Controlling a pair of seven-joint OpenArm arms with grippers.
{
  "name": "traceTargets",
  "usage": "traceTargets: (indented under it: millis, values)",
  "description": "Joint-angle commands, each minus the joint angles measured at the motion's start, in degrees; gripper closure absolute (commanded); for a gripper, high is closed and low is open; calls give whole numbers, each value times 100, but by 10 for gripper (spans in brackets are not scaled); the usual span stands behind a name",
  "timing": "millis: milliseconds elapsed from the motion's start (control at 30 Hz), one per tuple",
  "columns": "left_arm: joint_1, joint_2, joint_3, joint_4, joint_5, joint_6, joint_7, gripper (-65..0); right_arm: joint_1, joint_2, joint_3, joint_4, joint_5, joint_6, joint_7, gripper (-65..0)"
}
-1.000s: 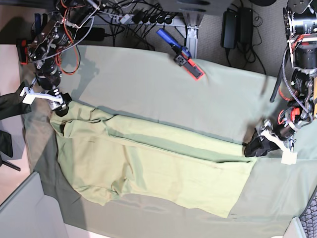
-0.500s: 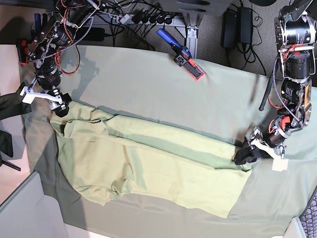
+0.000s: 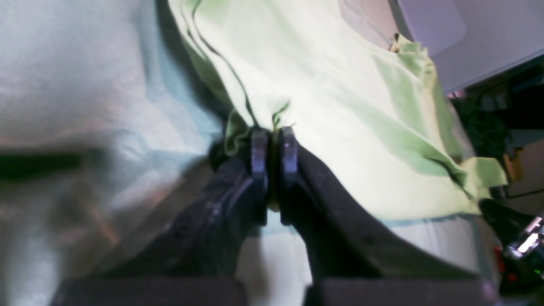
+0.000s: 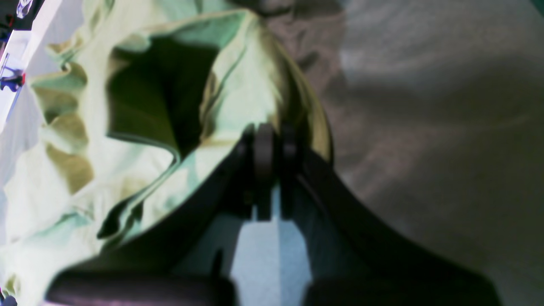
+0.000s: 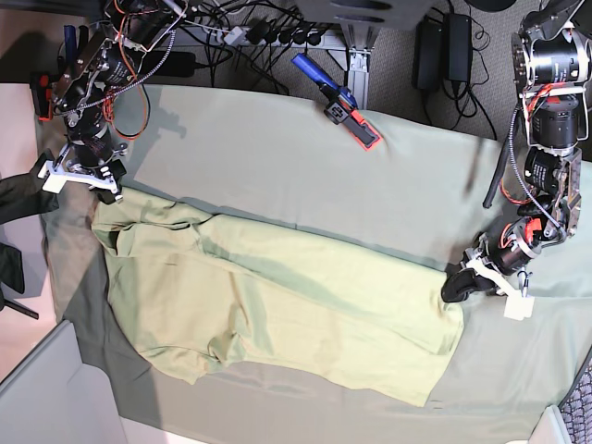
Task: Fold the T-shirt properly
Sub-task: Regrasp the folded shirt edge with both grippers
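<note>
Overall, the T-shirt (image 5: pixel 277 305) lay spread flat and partly folded lengthwise on the grey-green tablecloth (image 5: pixel 277 157), running diagonally across it. The left gripper (image 5: pixel 455 287) was at the shirt's corner on the base view's right side; in the left wrist view its jaws stood pressed together with a pinch of the shirt's edge (image 3: pixel 255 123) between the fingertips (image 3: pixel 259 146). The right gripper (image 5: pixel 104 190) sat at the opposite end of the shirt, at the corner on the view's left; in the right wrist view its jaws were likewise closed, with bunched shirt fabric (image 4: pixel 238 85) gathered at the tips, so it gripped the cloth there. Beyond the shirt, a blue and red tool (image 5: pixel 338 102) rested on the tablecloth's far edge, well apart from both grippers.
</note>
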Motion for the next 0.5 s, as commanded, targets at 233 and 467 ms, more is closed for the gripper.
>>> traceTargets:
  millis: [233,467]
  values:
    - [269,-122,-2,417,-946,-89,1025,0,-184,133,22,238,365,387,-208,0]
    - [1200,-564,-11,1757,-946,-89,1016,0,-883,424,22,817,616,516,-254,0]
